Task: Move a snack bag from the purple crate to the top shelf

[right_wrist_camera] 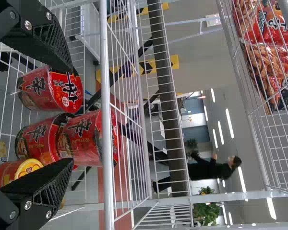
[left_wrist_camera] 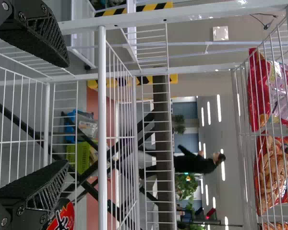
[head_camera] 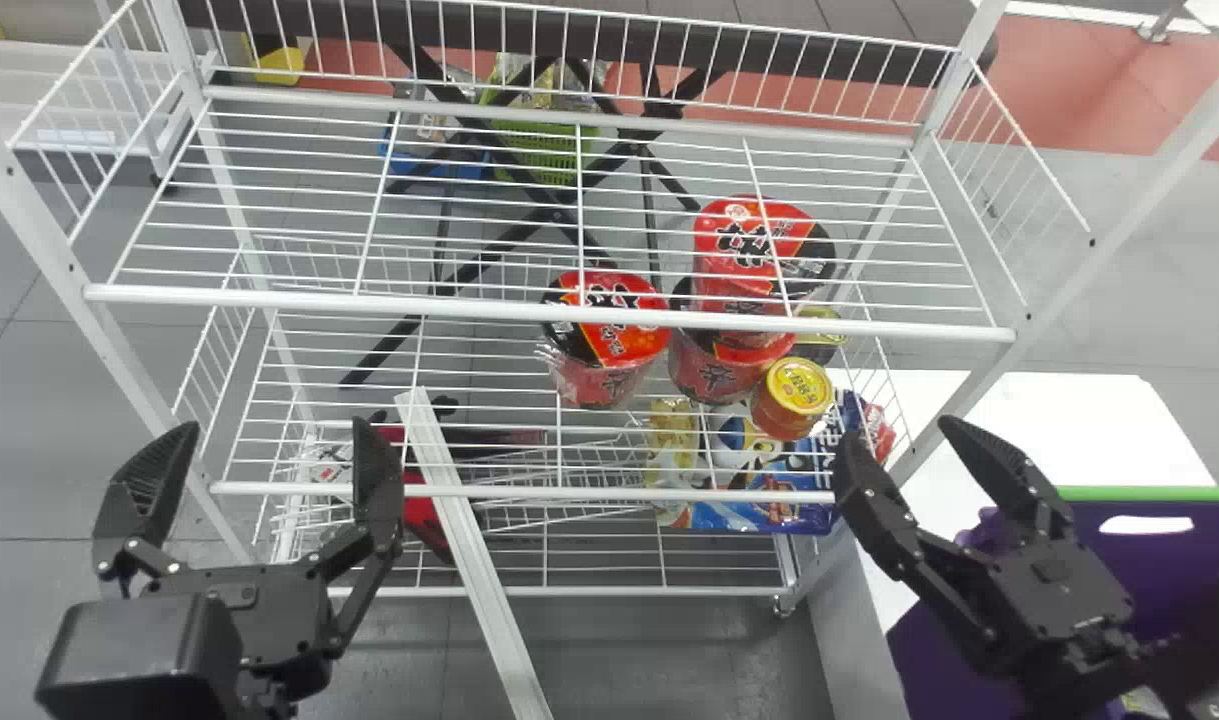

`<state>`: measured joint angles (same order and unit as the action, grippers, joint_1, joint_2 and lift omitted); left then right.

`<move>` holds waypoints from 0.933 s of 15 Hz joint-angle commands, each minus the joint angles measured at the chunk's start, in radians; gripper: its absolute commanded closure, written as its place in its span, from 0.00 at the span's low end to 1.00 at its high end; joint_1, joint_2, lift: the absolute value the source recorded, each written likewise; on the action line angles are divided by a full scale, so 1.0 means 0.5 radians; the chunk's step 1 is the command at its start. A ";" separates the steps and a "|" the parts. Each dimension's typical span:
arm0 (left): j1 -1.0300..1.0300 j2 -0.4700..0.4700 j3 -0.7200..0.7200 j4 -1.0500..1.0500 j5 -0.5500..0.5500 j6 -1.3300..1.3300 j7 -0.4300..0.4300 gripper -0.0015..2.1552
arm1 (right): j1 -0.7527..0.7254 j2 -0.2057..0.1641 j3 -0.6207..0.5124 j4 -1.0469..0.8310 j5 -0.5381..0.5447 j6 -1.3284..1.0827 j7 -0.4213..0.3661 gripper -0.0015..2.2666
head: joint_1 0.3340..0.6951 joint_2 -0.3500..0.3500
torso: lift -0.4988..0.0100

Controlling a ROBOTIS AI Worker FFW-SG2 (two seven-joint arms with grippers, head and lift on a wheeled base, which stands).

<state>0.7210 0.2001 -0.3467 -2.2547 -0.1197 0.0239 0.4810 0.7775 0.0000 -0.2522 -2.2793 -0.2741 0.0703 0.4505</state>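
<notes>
Before the white wire rack [head_camera: 369,305], left end effector [head_camera: 272,428], right end effector [head_camera: 897,432], both wide open, empty.

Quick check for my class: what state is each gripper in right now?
Left gripper: open, nothing between its fingers.
Right gripper: open, nothing between its fingers.

Wire rack [head_camera: 24,215] straight ahead. Top shelf [right_wrist_camera: 283,153]: snack bags [left_wrist_camera: 273,167] side by side, stopping short of its right end. Two tiers down, cup shelf [head_camera: 319,489]: noodle cups [head_camera: 609,340] from middle to right, one stacked on another at right; small tub [head_camera: 794,397] before that stack. Bottom shelf [head_camera: 619,591]: bag [head_camera: 769,510] at right, packet [head_camera: 674,450] just left of it. Right of rack, desk [head_camera: 1109,420], crate [head_camera: 1179,570] on it. Behind rack, table [head_camera: 829,20]; basket [head_camera: 544,150] low beneath.
</notes>
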 commanded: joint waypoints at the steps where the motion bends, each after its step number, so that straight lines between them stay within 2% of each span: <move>1: 0.000 -0.001 0.003 0.009 0.000 -0.006 0.004 0.05 | 0.019 0.002 -0.072 -0.074 -0.050 0.085 0.010 0.07 | 1.00 0.29 | 0.11; 9: -0.009 -0.008 0.000 0.018 -0.003 -0.012 0.004 0.05 | 0.007 0.002 -0.109 -0.105 -0.050 0.269 0.038 0.07 | 1.00 0.25 | 0.08; 10: -0.009 -0.008 0.000 0.015 0.000 -0.012 0.004 0.05 | 0.007 0.002 -0.115 -0.074 -0.096 0.159 0.124 0.07 | 1.00 0.25 | 0.09; 13: -0.009 -0.008 0.000 0.018 0.000 -0.012 0.004 0.05 | 0.007 0.002 -0.131 -0.099 -0.102 0.263 0.124 0.07 | 1.00 0.27 | 0.09; 14: -0.012 -0.004 0.003 0.021 0.000 -0.006 0.004 0.05 | 0.007 0.002 -0.143 -0.114 -0.105 0.294 0.173 0.07 | 1.00 0.27 | 0.09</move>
<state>0.7163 0.1975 -0.3461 -2.2463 -0.1196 0.0178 0.4832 0.7807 0.0000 -0.3182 -2.3245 -0.3286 0.1841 0.5247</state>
